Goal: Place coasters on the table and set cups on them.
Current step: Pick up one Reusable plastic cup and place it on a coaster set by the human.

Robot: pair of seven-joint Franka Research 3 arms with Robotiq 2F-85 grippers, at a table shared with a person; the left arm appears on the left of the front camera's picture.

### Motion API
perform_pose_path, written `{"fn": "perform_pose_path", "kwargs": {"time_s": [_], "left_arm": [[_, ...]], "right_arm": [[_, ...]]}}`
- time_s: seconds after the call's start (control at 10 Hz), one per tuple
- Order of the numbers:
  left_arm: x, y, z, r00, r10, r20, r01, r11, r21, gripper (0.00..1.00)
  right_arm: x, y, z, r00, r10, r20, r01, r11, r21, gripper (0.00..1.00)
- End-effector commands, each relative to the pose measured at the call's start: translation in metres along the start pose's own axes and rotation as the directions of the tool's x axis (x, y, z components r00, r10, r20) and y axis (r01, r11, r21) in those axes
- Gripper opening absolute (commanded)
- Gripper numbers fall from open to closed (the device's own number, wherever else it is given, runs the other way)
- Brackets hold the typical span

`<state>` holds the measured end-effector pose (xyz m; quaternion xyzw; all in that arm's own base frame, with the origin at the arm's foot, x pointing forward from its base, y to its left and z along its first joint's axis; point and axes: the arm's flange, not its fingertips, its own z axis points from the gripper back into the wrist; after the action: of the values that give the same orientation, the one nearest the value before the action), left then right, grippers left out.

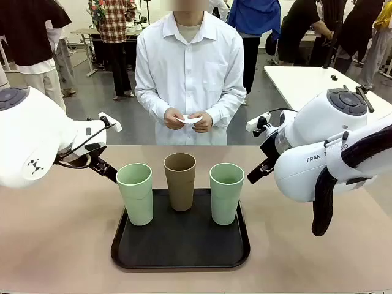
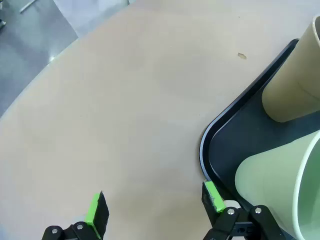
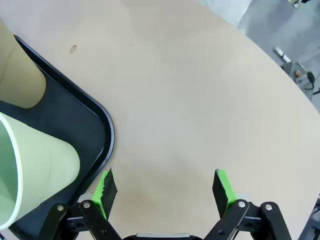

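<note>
Beige table (image 1: 55, 245) bears black tray (image 1: 184, 242); people (image 1: 115, 37) crowd grey floor (image 1: 101, 113) behind.

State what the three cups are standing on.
The green cups and brown cup stand on the black tray, itself on the table. What lies directly beneath each base is covered.

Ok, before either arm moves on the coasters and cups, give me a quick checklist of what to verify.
1. Left gripper open and empty: ok.
2. Right gripper open and empty: ok.
3. Left green cup, tan cup and right green cup upright on the black tray: ok.
4. Coasters laid on the table: not ok; they are in the person's hands.
5. Enough coasters for three cups: cannot tell.
</note>
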<state>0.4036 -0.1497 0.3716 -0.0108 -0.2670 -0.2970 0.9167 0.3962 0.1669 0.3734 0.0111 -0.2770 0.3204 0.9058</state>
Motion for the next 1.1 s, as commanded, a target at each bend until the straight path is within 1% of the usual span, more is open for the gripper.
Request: {"fn": "perform_pose_path", "kwargs": {"time_s": [0.0, 1.0], "left_arm": [[0.0000, -0.0001, 0.0000, 1.000, 0.000, 0.000, 0.000, 1.000, 0.000, 1.00], [0.0000, -0.0001, 0.0000, 1.000, 0.000, 0.000, 0.000, 1.000, 0.000, 1.00]], "right_arm": [[0.0000, 0.0000, 0.0000, 1.000, 0.000, 0.000, 0.000, 1.000, 0.000, 1.00], [0.0000, 0.0000, 0.0000, 1.000, 0.000, 0.000, 0.000, 1.000, 0.000, 1.00]]}}
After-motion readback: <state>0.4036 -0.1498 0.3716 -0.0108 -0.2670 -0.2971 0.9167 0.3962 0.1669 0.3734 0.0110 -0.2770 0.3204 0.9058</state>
